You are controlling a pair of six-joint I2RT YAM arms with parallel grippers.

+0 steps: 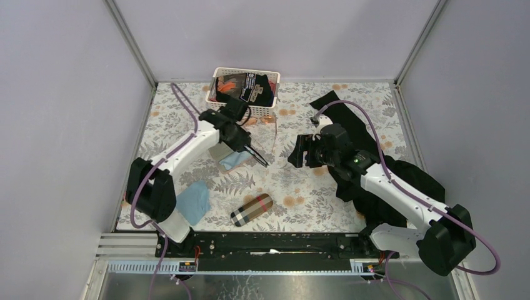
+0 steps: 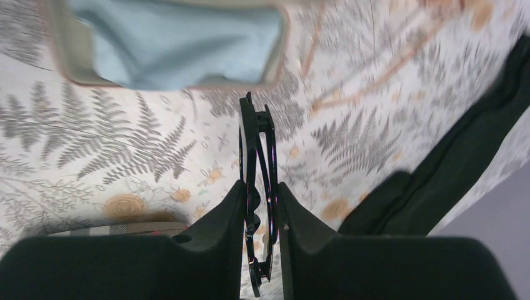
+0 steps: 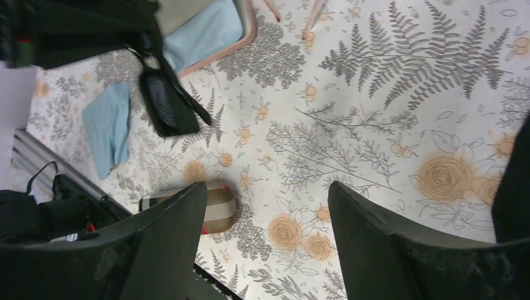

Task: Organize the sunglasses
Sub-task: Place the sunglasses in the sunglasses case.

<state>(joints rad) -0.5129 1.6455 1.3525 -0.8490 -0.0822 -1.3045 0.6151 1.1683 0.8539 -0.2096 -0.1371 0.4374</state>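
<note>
- Beside the open case [image 1: 217, 151], the left gripper [image 2: 261, 185] is clamped narrowly on the folded black sunglasses [image 2: 249, 134].
- The right gripper [image 3: 265, 194] is spread wide over the table [image 3: 375, 94], holding nothing.
- A thin, faint shape, probably the wire sunglasses [image 1: 275, 128], lies between the grippers, near the basket [image 1: 247, 70].

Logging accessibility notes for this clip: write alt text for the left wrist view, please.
The left gripper pinches slim black-framed sunglasses edge-on over a fern-printed tablecloth. An open pale-rimmed case holding a light-blue cloth sits at top, and black fabric lies at right.
</note>
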